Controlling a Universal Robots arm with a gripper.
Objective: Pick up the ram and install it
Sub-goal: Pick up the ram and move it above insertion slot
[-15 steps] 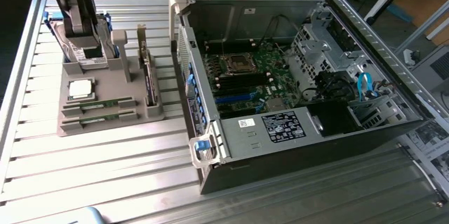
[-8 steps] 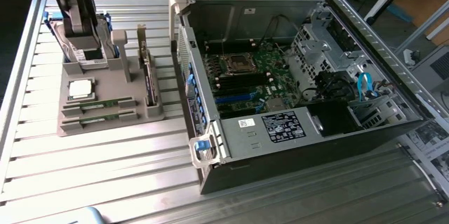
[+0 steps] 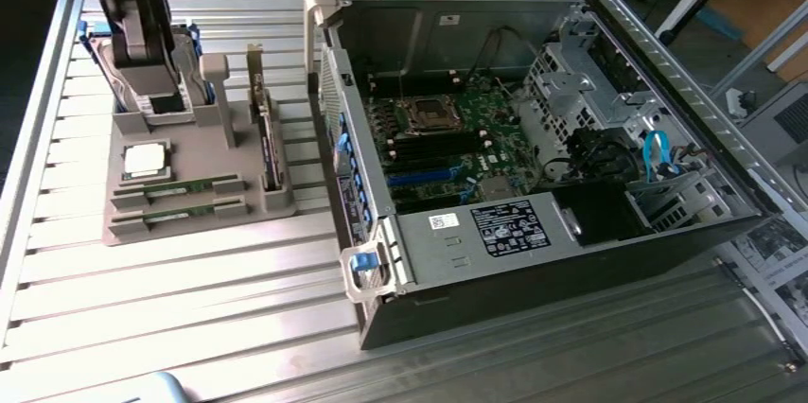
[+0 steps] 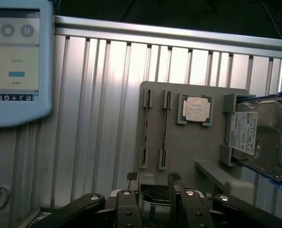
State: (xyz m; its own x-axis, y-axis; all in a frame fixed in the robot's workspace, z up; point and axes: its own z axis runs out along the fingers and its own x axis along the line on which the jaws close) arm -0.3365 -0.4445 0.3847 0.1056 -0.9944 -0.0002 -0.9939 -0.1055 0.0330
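Two ram sticks lie edge-up in the slots of the grey holder (image 3: 127,233), one ram (image 3: 177,188) behind the other ram (image 3: 177,218). The wrist view shows them as thin strips, ram (image 4: 164,128) and ram (image 4: 145,128). My gripper (image 3: 158,100) hangs over the far end of the holder, beside the hard drive. In the wrist view my gripper (image 4: 153,187) is open, its dark fingers (image 4: 131,194) apart, and it is off the sticks with nothing held.
The holder also carries a square silver CPU (image 3: 146,159), a hard drive (image 4: 259,137) and an upright expansion card (image 3: 265,138). The open PC case (image 3: 366,271) with its motherboard (image 3: 442,138) fills the exterior view's right. A pendant screen (image 4: 17,61) lies on the slatted table.
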